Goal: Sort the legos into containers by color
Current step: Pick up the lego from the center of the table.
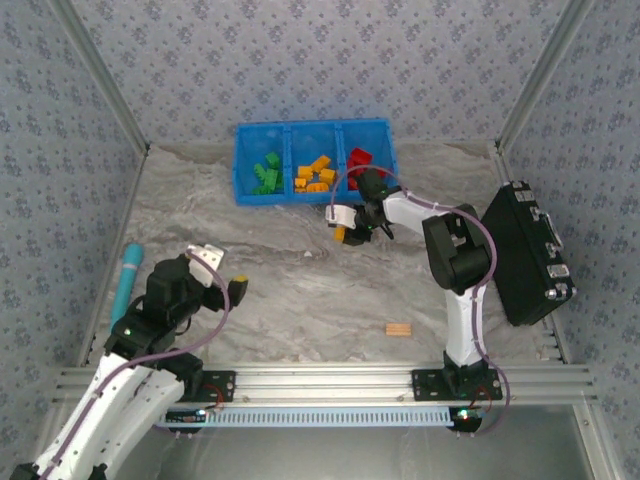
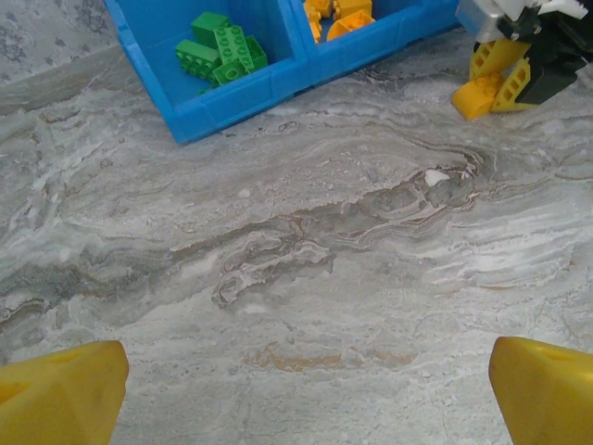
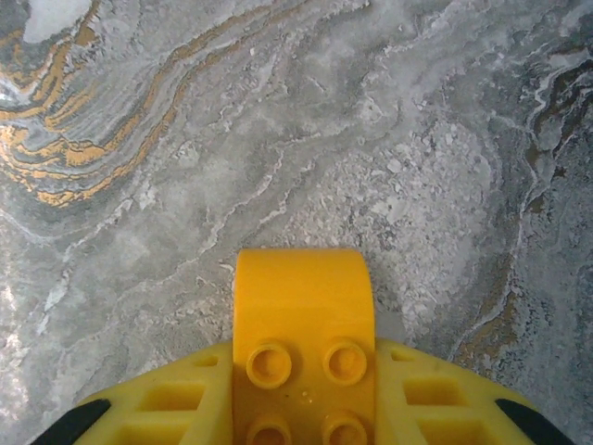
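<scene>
Orange-yellow brick [image 3: 304, 334] sits clamped in the right gripper [image 1: 346, 231], low over the marble table [image 1: 300, 300], just below the blue bin [image 1: 290, 128] at upper centre. Judged best: lift clear of the front wall, centre over the middle compartment with the orange bricks [image 1: 315, 175], and release low. The left gripper [image 1: 222, 272], lower left, hangs with its fingers apart.

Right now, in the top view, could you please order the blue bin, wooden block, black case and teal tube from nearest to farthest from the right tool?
From the right tool, which grips a yellow brick:
1. the blue bin, just behind it.
2. the wooden block, toward the near edge.
3. the black case, at the right edge.
4. the teal tube, far left.
</scene>
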